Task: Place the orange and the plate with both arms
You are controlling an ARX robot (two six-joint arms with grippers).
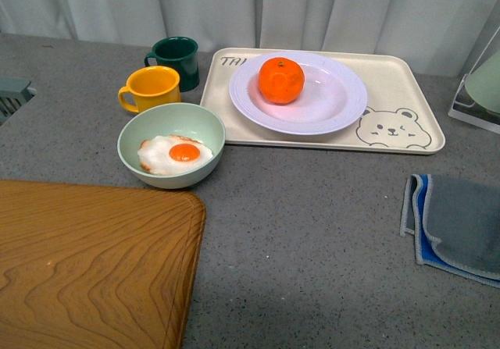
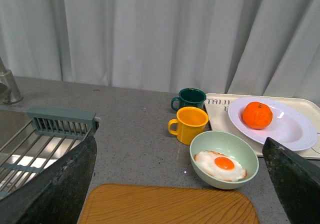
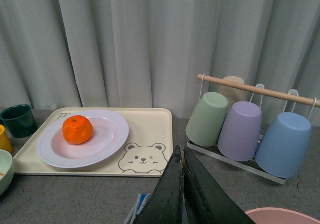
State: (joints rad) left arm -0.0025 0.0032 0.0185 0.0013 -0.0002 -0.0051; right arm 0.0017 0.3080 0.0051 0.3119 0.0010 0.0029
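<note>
You see the orange [image 1: 281, 80] on the plate [image 1: 336, 107]; left pincer [image 2: 180, 184] spread wide, right pincer [image 3: 183, 194] clenched, both cut off.

1. Neither arm shows in the front view.
2. The left pincer [image 2: 175, 184] stands wide open: its dark fingers [image 2: 55, 184] sit at the lower left and lower right corners of its wrist view.
3. The right pincer [image 3: 183, 194] is closed (fingers pressed together, nothing between them), at bottom centre of its wrist view.
</note>
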